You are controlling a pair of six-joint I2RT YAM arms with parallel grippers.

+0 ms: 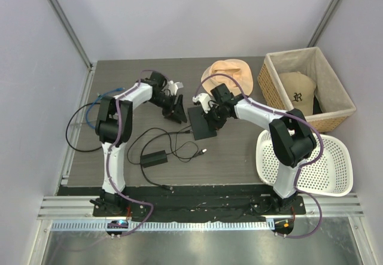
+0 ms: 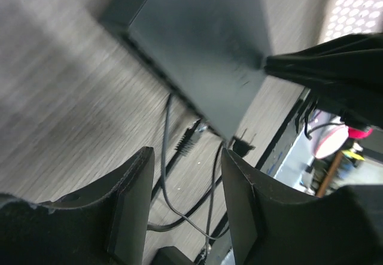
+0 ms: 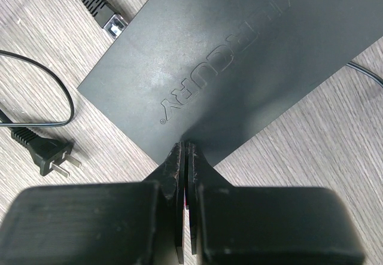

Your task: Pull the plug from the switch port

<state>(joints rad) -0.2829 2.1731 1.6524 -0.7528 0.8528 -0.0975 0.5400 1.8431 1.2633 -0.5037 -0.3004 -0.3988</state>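
The black switch box (image 1: 201,124) lies flat mid-table; it also shows in the right wrist view (image 3: 221,55) and the left wrist view (image 2: 197,43). My right gripper (image 1: 210,114) is shut, its tips (image 3: 185,151) resting on the box's top near a corner. My left gripper (image 1: 176,112) is open and empty just left of the box, its jaws (image 2: 185,217) wide apart over black leads. The box's port edge (image 2: 158,76) is blurred. The blue cable (image 1: 91,110) lies at the far left behind the left arm. Its plug is hidden.
A black adapter brick (image 1: 154,157) lies in front, a black network cable's clear-tipped plug (image 3: 112,23) beside the box. A two-prong mains plug (image 3: 51,157) lies nearby. A tan hat (image 1: 227,72), a wicker basket (image 1: 269,82) holding a cap, and a white perforated basket (image 1: 335,157) stand at right.
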